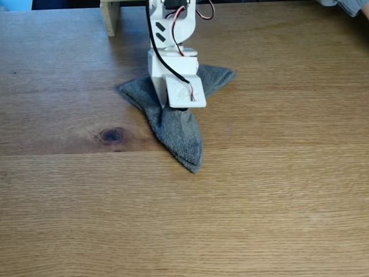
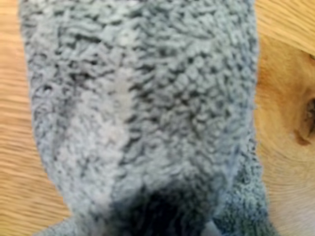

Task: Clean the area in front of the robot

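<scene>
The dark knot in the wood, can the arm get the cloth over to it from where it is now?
Probably yes. The knot lies just left of the grey cloth in the fixed view, with bare table between them. The arm is already pressing on the cloth.

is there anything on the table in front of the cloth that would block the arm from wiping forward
Nothing visible does. In the fixed view the grey cloth lies under the gripper, and the tabletop ahead holds no objects; the dark knot is just wood grain.
</scene>
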Controlling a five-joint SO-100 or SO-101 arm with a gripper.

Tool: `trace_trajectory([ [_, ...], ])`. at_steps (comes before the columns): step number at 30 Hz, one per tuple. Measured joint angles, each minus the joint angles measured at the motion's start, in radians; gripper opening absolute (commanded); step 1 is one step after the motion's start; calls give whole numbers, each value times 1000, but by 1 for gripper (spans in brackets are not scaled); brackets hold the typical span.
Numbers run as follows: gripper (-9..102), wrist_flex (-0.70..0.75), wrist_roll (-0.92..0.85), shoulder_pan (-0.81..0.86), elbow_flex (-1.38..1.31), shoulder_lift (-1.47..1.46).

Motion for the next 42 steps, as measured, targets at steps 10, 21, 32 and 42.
trace_trajectory([
  [10, 0, 285, 178, -187, 100, 160],
  [21, 0, -18, 181, -124, 244, 109],
  [32, 0, -61, 167, 55, -218, -193],
  [42, 0, 359, 216, 98, -505, -207],
])
